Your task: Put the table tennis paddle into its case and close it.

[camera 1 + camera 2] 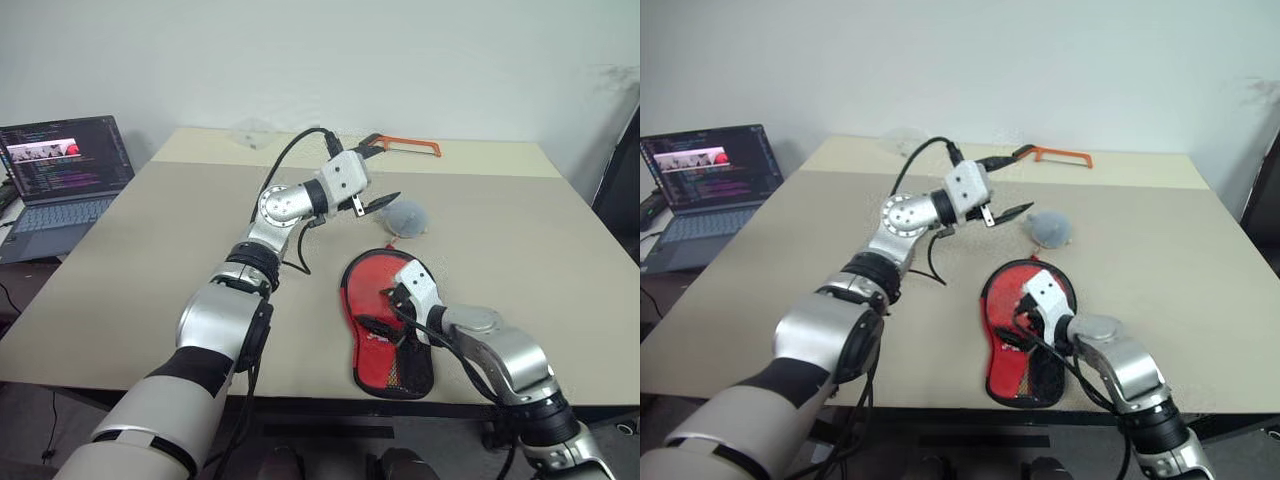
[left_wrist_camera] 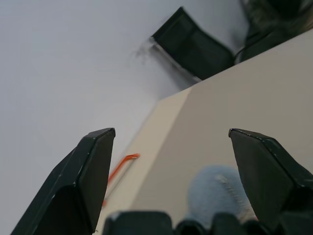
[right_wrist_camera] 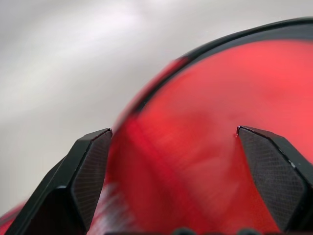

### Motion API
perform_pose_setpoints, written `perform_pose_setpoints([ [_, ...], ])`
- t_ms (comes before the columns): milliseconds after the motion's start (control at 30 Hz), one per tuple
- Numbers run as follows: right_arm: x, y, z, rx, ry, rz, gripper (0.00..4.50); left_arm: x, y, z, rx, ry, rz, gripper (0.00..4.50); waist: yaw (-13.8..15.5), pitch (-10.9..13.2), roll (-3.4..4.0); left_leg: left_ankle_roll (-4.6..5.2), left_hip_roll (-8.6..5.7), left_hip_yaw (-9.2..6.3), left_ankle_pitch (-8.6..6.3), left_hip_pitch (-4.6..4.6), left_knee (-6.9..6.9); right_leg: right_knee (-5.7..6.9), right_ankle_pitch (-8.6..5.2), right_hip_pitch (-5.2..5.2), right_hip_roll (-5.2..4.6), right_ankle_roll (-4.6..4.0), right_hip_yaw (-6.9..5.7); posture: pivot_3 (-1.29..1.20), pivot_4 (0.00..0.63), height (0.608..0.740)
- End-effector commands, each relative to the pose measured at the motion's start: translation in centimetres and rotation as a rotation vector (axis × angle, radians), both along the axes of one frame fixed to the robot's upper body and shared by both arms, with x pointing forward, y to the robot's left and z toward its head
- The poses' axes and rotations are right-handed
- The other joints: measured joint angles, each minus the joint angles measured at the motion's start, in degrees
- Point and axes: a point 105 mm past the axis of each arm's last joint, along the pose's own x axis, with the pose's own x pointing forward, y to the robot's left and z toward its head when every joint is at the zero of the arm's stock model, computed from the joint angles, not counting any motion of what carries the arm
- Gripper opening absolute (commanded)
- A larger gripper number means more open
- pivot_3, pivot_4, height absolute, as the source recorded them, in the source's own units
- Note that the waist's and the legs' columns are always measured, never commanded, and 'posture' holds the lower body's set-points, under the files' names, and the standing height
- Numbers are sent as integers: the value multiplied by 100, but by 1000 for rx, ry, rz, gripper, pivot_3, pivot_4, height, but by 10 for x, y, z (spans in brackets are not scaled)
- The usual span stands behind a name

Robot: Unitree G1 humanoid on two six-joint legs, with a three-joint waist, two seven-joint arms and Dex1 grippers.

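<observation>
As things lie now: the paddle-shaped soft red pouch with a black rim and black mesh patch, the case (image 1: 365, 280), lies flat on the beige tabletop (image 1: 150, 260) close to its near edge, right of the middle, handle end toward that edge
Paddle: the flat red-faced table tennis paddle with the short wooden handle cannot be told apart from the case; I judge it is probably already inside, though the pictures do not settle it
Ball: the grey fuzzy ball (image 1: 407, 217) rests on the tabletop just beyond the round end of the case; its cord is too thin to follow
Right hand (image 1: 383, 310): low over the case's red front, fingers spread wide and gripping nothing; its wrist view looks straight onto the red cloth and black rim
Left hand (image 1: 378, 175): held up above the middle of the tabletop, near the ball, fingers wide apart and empty
Far edge: an orange-framed hacksaw (image 1: 410, 146) lies well apart from all this
Step in hand: most likely the closing, or a check of it; whether the zip is drawn shut is hidden
Next move calls for: the right hand going up to grip the grey fuzzy ball beyond the case, while the left hand comes over the case
</observation>
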Motion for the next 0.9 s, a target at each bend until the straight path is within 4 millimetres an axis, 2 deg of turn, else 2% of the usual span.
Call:
perform_pose_setpoints([
  [33,-2,-18,42,63,-90,32,4500,-8,5,6,-40,67,-92,4045,-21,32,-3,1,2,-3,0,0,-1,2,0,-1,2,-1,-1,0,150,740],
  [100,6,-30,59,108,-120,2,4500,-15,2,-2,-39,125,-153,4045,-38,58,-3,1,4,-9,0,0,-1,3,-1,-2,7,-3,-4,0,150,740],
  [233,42,-56,85,171,-195,-157,4500,-31,-9,-24,-50,261,-227,4045,-63,76,-1,1,4,-8,1,-3,0,5,0,-5,7,-3,1,0,150,740],
  [333,85,-75,93,185,-221,-343,4500,-43,-16,-47,-48,364,-214,4045,-79,79,1,2,4,-8,1,-1,2,8,1,-6,6,-4,2,0,150,740],
  [400,108,-79,98,206,-231,-410,4500,-53,-18,-64,-43,418,-193,4045,-87,82,6,3,4,-7,2,2,2,13,1,-7,6,-5,5,0,150,740],
  [567,149,-77,100,263,-204,-519,4500,-69,-19,-87,-68,511,-119,4045,-91,89,16,4,4,-5,2,-2,1,12,17,-12,7,-32,9,0,150,740],
  [667,170,-62,93,243,-183,-557,4500,-75,-20,-100,-78,551,-62,4045,-80,91,18,4,3,-1,2,-4,1,12,17,-13,5,-32,9,0,150,740],
  [733,180,-52,91,249,-179,-591,4500,-76,-21,-106,-78,560,-15,4045,-77,92,19,4,4,-1,2,-4,1,11,17,-13,4,-33,8,0,150,740],
  [900,193,-46,81,238,-176,-743,4500,-73,-20,-114,-78,559,87,4045,-44,92,20,4,4,-2,2,-5,0,11,18,-13,4,-33,6,0,150,740],
])
